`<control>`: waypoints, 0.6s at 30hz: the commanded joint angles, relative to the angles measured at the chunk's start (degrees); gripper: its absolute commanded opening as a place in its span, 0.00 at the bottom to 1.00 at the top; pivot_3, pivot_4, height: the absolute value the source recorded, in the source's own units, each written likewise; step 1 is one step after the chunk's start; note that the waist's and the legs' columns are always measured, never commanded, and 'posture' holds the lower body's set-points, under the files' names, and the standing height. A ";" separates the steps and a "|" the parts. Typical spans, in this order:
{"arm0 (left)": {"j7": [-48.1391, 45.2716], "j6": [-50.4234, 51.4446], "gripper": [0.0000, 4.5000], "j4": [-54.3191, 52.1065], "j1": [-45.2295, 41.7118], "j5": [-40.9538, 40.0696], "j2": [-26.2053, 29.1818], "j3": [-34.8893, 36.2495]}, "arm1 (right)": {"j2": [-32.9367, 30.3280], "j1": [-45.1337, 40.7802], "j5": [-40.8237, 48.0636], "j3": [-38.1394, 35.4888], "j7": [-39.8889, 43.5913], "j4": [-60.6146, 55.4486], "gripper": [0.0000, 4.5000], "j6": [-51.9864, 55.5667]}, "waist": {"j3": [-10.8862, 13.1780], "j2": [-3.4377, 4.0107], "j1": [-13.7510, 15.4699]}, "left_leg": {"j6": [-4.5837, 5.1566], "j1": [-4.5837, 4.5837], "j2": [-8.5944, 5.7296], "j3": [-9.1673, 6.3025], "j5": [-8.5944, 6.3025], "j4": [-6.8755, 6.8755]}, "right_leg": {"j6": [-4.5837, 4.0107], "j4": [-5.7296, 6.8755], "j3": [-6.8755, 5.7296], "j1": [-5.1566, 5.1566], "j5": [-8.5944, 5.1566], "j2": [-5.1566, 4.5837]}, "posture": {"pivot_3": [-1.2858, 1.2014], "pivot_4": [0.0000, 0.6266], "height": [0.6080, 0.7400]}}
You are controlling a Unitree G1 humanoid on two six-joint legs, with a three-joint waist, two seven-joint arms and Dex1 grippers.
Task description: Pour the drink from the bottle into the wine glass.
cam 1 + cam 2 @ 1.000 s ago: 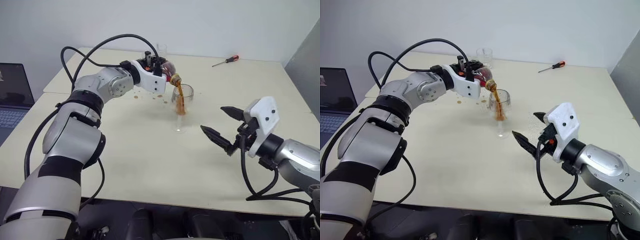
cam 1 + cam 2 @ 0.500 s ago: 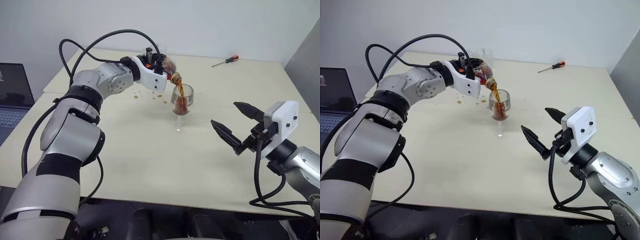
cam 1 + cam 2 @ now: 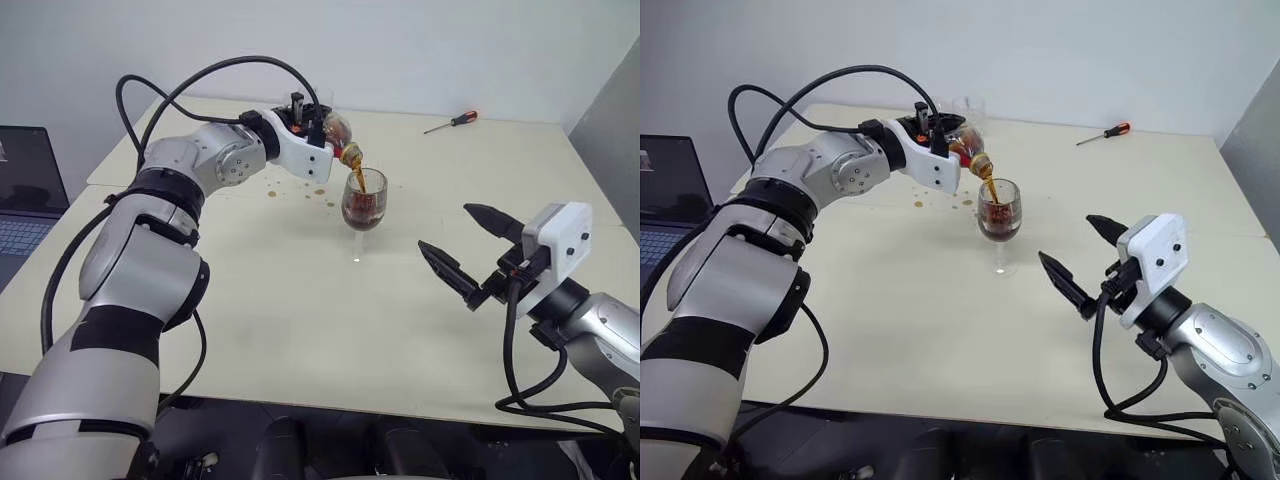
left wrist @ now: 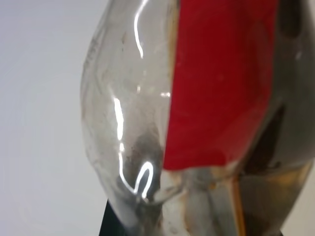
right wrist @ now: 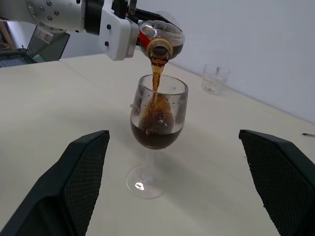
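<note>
A tilted bottle (image 5: 160,37) just above the wine glass (image 5: 157,128) streams dark drink (image 5: 156,81) into it; a tumbler (image 5: 214,78) stands behind on the worktop (image 5: 44,108).

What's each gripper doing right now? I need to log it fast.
Left gripper: shut on the bottle, tipped and pouring drink into the wine glass.
Right gripper: open, holding nothing.
</note>
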 commanded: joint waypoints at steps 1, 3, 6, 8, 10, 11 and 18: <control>0.83 0.42 0.15 -0.57 -2.57 -0.84 1.02 0.51 | -0.80 -0.19 0.01 -1.35 1.00 -0.94 1.00 -0.79 | 0.00 0.00 0.00 | 0.00 0.00 0.00 0.00 0.00 0.00 | 0.00 0.00 0.00 0.00 0.00 0.00 | 0.52 0.24 1.00; 0.74 0.36 0.15 -0.56 -2.49 -0.94 1.04 0.65 | -0.98 -0.57 0.18 -1.69 1.28 -0.69 1.00 -0.88 | 0.00 0.00 0.00 | 0.00 0.00 0.00 0.00 0.00 0.00 | 0.00 0.00 -0.01 0.00 0.00 0.00 | 0.52 0.24 1.00; 0.80 0.40 0.15 -0.57 -2.43 -0.91 1.00 0.64 | -1.22 -1.09 0.01 -1.68 1.76 -0.20 1.00 -1.04 | 0.00 0.00 0.00 | 0.00 0.00 0.00 -0.01 0.00 0.00 | 0.00 0.01 -0.01 0.00 0.00 0.00 | 0.52 0.24 1.00; 0.80 0.43 0.15 -0.58 -2.31 -0.97 1.04 0.69 | -1.42 -1.26 -0.16 -1.67 2.04 0.03 1.00 -1.18 | 0.00 0.00 0.00 | 0.00 0.00 0.00 -0.01 0.00 0.01 | 0.00 0.01 0.00 0.00 0.00 0.00 | 0.52 0.24 1.00; 0.65 0.65 0.15 -0.49 -2.24 -1.24 0.96 0.92 | -1.55 -1.59 -0.42 -1.64 2.32 0.35 1.00 -1.23 | 0.00 0.00 0.00 | 0.00 0.00 0.00 -0.01 0.00 0.01 | 0.00 0.01 -0.01 0.00 0.00 0.00 | 0.52 0.24 1.00; 0.56 0.73 0.15 -0.45 -2.22 -1.38 0.93 1.04 | -1.57 -1.69 -0.51 -1.66 2.43 0.43 1.00 -1.23 | 0.00 0.00 0.00 | 0.00 0.00 0.00 -0.01 0.00 0.01 | 0.00 0.01 -0.01 0.00 0.00 0.00 | 0.52 0.24 1.00; -14.21 1.91 0.15 0.54 1.18 -16.65 -2.08 12.67 | -2.02 -2.82 -1.13 -0.72 3.47 1.17 1.00 -1.10 | 0.00 0.01 0.01 | -0.01 0.01 0.01 0.01 0.00 0.03 | -0.01 0.03 -0.02 0.01 0.01 0.00 | 0.52 0.24 1.00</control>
